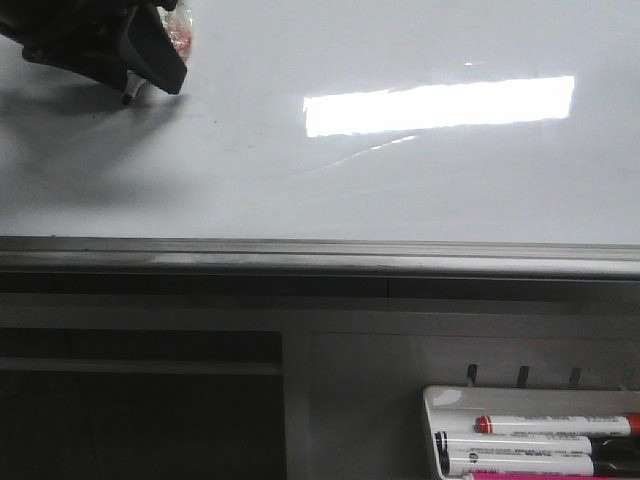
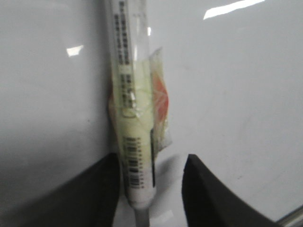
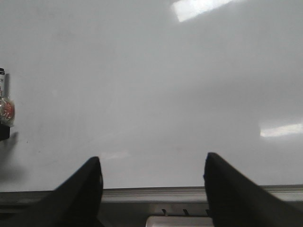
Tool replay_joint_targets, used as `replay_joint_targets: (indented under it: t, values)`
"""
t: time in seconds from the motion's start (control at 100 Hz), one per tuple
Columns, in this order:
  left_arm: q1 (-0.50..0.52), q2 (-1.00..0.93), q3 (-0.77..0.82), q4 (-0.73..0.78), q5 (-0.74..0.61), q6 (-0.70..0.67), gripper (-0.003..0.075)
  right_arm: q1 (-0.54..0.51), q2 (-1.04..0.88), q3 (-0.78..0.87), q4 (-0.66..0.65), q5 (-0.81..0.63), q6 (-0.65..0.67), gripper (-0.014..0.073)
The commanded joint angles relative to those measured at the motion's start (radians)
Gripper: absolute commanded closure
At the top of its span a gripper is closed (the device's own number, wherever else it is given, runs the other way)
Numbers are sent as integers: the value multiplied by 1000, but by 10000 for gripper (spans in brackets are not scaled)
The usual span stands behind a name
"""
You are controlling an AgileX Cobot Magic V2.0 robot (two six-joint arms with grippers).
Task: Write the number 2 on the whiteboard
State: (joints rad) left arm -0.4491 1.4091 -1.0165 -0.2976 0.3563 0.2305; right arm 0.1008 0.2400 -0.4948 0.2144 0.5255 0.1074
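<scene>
Spare markers [image 1: 535, 447] lie in a small tray [image 1: 440, 400] at near right, below the whiteboard [image 1: 330, 190]. The right gripper [image 3: 154, 189] hovers over the board, fingers spread and empty. At far left, the left gripper [image 1: 150, 55] reaches in low, clenched on a marker [image 2: 132, 118] whose tip meets the unmarked board.

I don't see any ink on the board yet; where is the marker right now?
The marker sits in the left gripper at the whiteboard's upper left corner in the front view, its tip at the surface.

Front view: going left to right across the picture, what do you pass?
Left gripper holding a marker over the whiteboard → bright light reflection → marker tray with pens at lower right.
</scene>
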Motion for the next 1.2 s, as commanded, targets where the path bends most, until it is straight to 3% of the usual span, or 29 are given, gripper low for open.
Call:
replay_joint_targets:
  t: [0.0, 0.07, 0.19, 0.3, 0.4, 0.51, 0.64, 0.77, 0.94, 1.19]
  values:
    - [-5, -22, -34, -12, -94, 2, 645, -2, 19, -27, -4, -77, -11, 174]
    - [-5, -22, -34, -12, -96, 2, 740, -2, 19, -27, -4, -79, -11, 174]
    - [-17, -42, -34, -12, -48, 4, 741, -2, 19, -34, 67, -77, -67, 174]
    - [-80, -120, -34, -10, 13, 96, 741, 12, 21, -68, 366, -44, -432, 174]
    - [-175, -217, -34, -10, 82, 286, 741, 20, 64, -117, 694, 84, -802, 174]
    - [-302, -323, -34, -10, 220, 479, 741, 22, 159, -192, 814, 262, -1035, 174]
    - [-416, -408, -34, -8, 352, 617, 741, 102, 257, -272, 841, 277, -1078, 174]
    - [-480, -452, -34, 5, 379, 630, 741, 230, 354, -338, 839, 301, -1137, 174]
    - [-495, -460, -34, 22, 400, 630, 741, 397, 475, -390, 801, 260, -1173, 174]
    - [-495, -460, -34, 34, 445, 630, 741, 517, 602, -439, 801, 156, -1173, 174]
